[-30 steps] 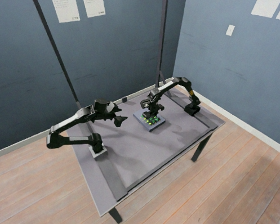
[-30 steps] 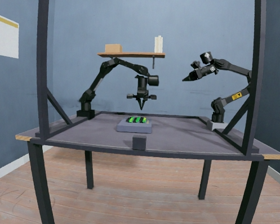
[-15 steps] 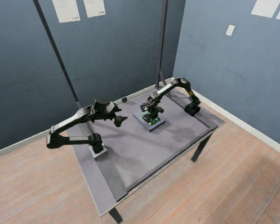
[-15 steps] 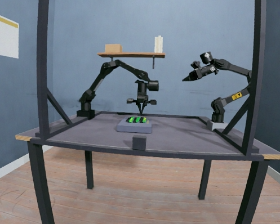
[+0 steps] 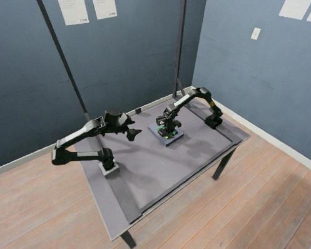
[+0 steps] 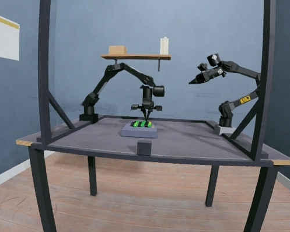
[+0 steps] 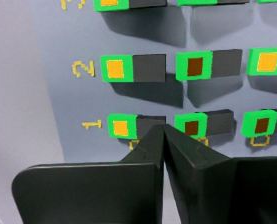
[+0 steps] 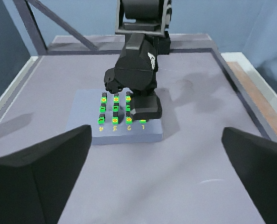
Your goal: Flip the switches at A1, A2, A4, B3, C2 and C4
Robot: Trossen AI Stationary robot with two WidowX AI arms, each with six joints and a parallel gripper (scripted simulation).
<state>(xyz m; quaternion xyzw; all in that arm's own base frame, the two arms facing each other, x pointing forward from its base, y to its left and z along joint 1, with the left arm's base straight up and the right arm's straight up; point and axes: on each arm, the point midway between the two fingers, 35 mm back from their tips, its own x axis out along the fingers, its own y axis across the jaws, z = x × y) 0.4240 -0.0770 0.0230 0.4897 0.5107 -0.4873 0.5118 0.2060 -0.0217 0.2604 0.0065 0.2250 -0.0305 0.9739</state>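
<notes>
The blue-grey panel (image 5: 161,138) (image 6: 139,133) (image 7: 64,100) (image 8: 79,110) lies on the table. My left gripper (image 6: 146,120) (image 7: 161,131) is shut and points down, its tips at the right end of switch A1's black half; contact cannot be told. In the left wrist view the lamps of switch A1 (image 7: 121,128), switch A2 (image 7: 116,69) and switch C2 (image 7: 267,62) are lit. Switch B1 (image 7: 191,128), switch B2 (image 7: 195,66) and switch C1 (image 7: 262,125) are dark. Row 4 is out of that view. My right gripper (image 6: 189,83) (image 8: 156,132) is open, high over the table, away from the panel.
The table (image 5: 155,169) (image 6: 182,140) carries a frame with upright posts (image 5: 181,47) (image 6: 44,73) near its corners. A small dark block (image 5: 138,110) (image 6: 144,147) sits at the table edge beyond the panel. The left arm hides part of the panel in the top view and the right wrist view.
</notes>
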